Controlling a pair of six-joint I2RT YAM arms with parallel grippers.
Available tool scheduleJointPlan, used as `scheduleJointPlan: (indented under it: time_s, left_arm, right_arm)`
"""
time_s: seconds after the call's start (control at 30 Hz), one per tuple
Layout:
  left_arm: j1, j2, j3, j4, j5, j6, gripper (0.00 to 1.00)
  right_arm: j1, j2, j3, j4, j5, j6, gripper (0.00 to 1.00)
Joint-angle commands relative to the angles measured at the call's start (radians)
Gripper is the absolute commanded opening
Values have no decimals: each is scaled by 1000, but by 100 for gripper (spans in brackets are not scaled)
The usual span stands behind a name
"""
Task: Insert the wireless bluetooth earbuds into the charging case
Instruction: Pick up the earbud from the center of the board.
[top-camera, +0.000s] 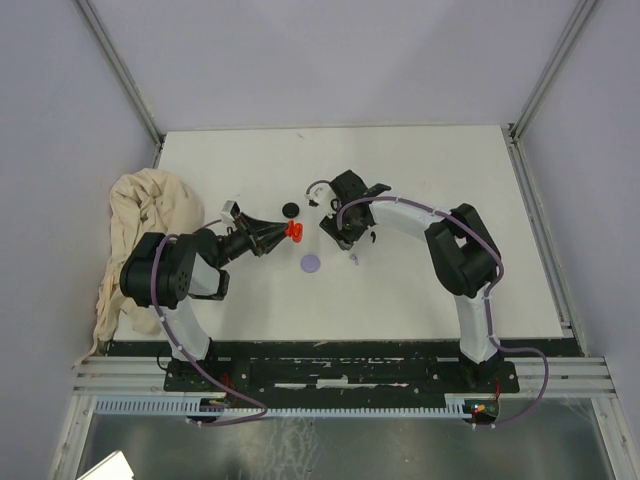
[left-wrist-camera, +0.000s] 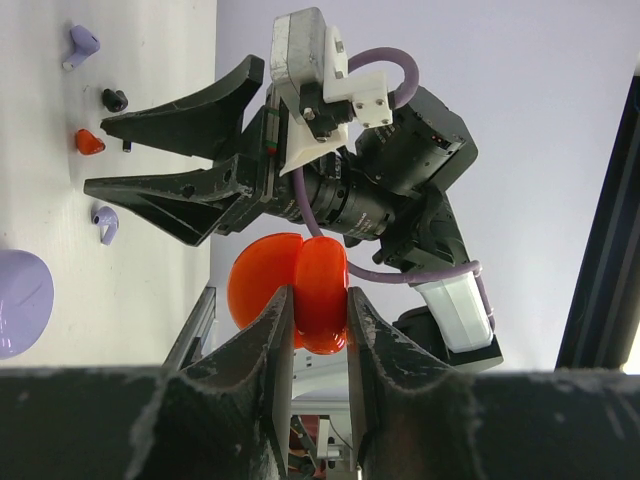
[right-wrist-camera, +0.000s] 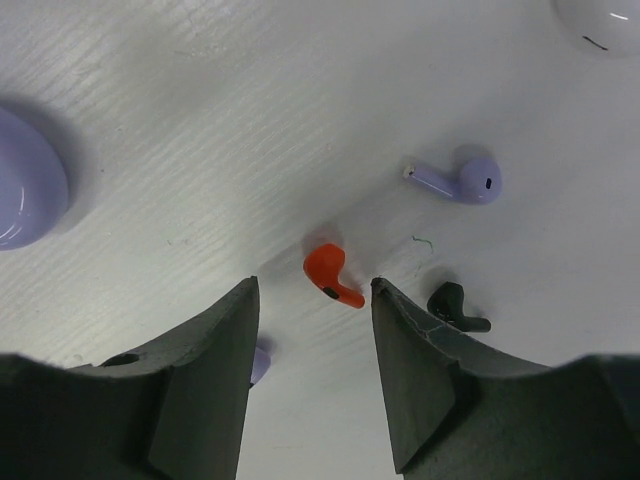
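Note:
My left gripper (left-wrist-camera: 318, 300) is shut on the red charging case (left-wrist-camera: 300, 285), which it holds off the table with its lid hinged open; in the top view this case (top-camera: 294, 232) sits at mid-table. The right gripper (right-wrist-camera: 314, 285) is open and points down at the table. A red earbud (right-wrist-camera: 330, 275) lies on the table just beyond the gap between its fingertips, untouched. A black earbud (right-wrist-camera: 455, 308) lies right of the right finger, and a lilac earbud (right-wrist-camera: 460, 180) farther off. Another lilac earbud (right-wrist-camera: 258, 365) peeks out behind the left finger.
A lilac round case (top-camera: 311, 263) lies in front of the grippers and a black one (top-camera: 290, 209) behind them. A white case (right-wrist-camera: 605, 20) shows at the corner of the right wrist view. A crumpled beige cloth (top-camera: 140, 215) covers the table's left edge.

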Motion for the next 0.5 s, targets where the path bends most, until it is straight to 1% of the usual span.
scheduleJointPlan:
  time_s: [0.0, 0.27, 0.47]
  left_arm:
    - [7, -25, -2, 136, 12, 37, 3]
    - [6, -22, -2, 137, 12, 37, 3]
    - [6, -24, -2, 136, 11, 37, 3]
  right_arm:
    - [-1, 9, 37, 49, 5, -10, 56]
    - [-2, 31, 39, 64, 13, -12, 53]
    - [-1, 41, 40, 71, 26, -13, 49]
